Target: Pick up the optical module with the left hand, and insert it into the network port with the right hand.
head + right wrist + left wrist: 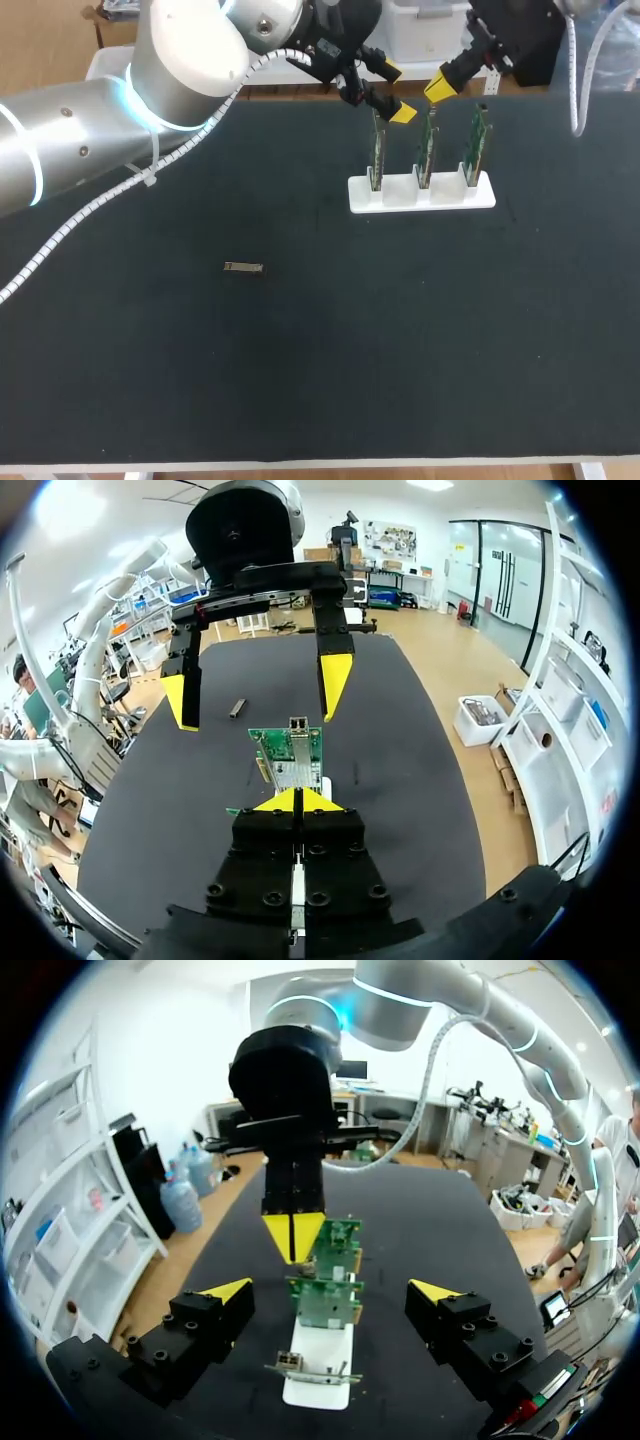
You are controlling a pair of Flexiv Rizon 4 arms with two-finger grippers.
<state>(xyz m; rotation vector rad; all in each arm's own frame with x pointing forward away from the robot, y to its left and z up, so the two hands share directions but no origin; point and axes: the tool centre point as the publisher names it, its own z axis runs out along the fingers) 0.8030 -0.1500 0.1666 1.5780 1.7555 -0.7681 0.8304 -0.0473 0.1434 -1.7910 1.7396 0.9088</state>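
Optical module: the optical module [243,267] lies flat on the black table [300,380], left of the middle, on its own with nothing touching it.
Progress: judging by how things lie, no part of the task is done. The pick-up has not begun, and the passing to the other arm and the insertion are all left.
Left gripper: the left gripper [396,92] has its fingers wide apart and holds nothing. It hangs at the far side of the table, just by the top of the left-hand card.
Module to left gripper: they are well apart, with the module nearer and off to the left of the gripper. In the right wrist view it shows on the mat beyond one of the left gripper's fingers.
Right gripper: the right gripper [440,88] has its tips pressed together with nothing seen between them, close over the middle card. Whether it touches the card cannot be told.
Network port: the network port [298,723] sits at the end of a card, empty.
Holder: the white holder [400,195] carries three green cards [427,150] upright, far and right of the middle.
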